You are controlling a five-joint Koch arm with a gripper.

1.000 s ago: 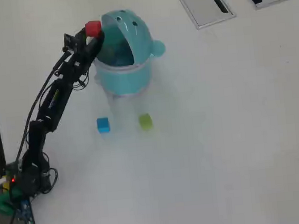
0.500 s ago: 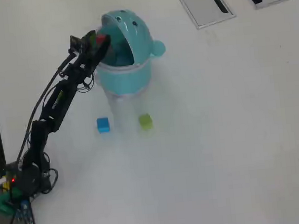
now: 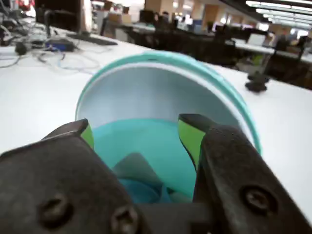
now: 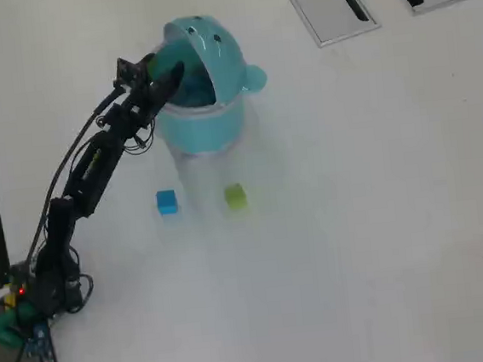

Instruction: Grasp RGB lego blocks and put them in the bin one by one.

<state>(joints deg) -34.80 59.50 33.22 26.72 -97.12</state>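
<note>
White worktop (image 4: 382, 219) wide and bare to right of overhead view; two grey slotted panels (image 4: 327, 2) at top edge. Teal bin (image 4: 205, 116) upper left, lid tipped back. End effector (image 3: 139, 131) over bin mouth, jaws spread, nothing between them. Blue block (image 4: 166, 202) and yellow-green block (image 4: 235, 197) on worktop below bin, apart, open room around both.

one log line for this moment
gripper: open, empty, over bin mouth | red block: not visible | blue block, green block: on table
</note>
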